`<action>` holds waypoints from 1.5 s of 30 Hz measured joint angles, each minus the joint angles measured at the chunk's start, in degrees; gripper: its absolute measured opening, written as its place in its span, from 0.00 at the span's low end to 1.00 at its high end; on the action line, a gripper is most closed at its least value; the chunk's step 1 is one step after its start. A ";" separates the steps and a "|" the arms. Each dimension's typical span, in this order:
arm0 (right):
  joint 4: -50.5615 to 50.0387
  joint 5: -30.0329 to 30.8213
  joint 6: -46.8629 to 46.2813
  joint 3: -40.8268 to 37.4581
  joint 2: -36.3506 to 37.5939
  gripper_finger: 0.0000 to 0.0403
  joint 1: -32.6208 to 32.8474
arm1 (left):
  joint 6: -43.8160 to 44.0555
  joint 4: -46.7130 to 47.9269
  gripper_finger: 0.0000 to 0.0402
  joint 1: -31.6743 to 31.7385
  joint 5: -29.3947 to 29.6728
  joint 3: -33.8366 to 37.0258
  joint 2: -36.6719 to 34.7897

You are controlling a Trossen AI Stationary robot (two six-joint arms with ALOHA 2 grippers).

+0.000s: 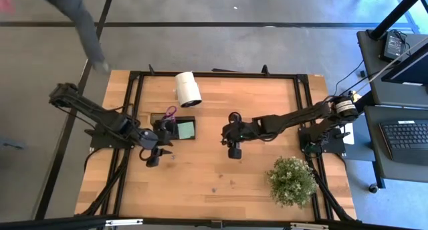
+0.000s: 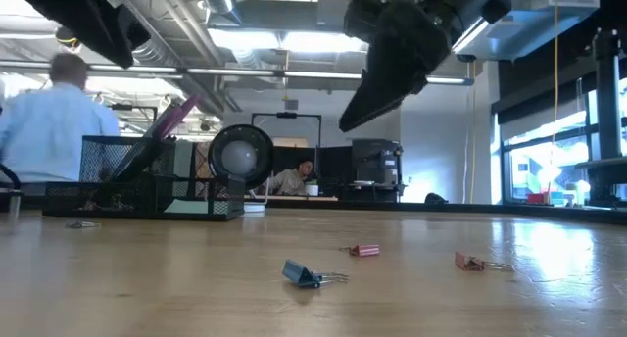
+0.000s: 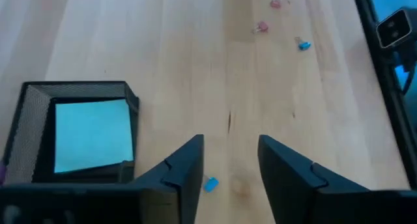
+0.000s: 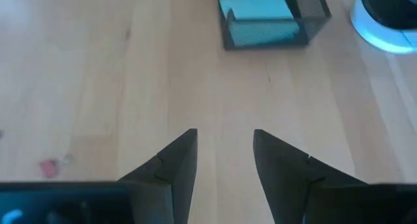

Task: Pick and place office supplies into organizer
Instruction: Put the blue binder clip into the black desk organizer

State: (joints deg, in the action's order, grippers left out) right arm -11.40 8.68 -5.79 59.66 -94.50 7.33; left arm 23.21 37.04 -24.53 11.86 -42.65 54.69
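Just below the spread left pincer [image 3: 229,160], a small blue clip [image 3: 210,183] lies on the wooden tabletop [image 3: 195,55], beside the black mesh organizer [image 3: 78,90]; right pincer [image 4: 225,152] also spread.

Seen from overhead, the left arm reaches in from nine o'clock toward the table's centre-left, its left gripper [image 1: 152,156] pointing right toward three o'clock, fingers [image 3: 186,168] parted with a clear gap. The right arm stretches in from three o'clock; the right gripper [image 1: 233,150] hangs near centre, fingers [image 4: 176,162] likewise apart, holding nothing.
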 joint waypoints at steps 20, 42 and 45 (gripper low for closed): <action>20.06 5.84 -1.19 -22.79 19.62 0.38 -1.55 | 10.75 8.90 0.43 1.01 -3.19 -4.10 14.28; 22.38 6.28 4.64 -26.00 23.98 0.38 -2.29 | 36.93 11.21 0.42 3.93 -10.32 -11.43 35.82; 22.43 6.30 4.75 -25.99 23.98 0.38 -2.29 | 37.73 11.26 0.42 3.90 -10.33 -11.41 36.97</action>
State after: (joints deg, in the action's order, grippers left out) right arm 11.03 14.98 -1.04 33.67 -70.52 5.04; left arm 60.94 48.30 -20.62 1.54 -54.06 91.67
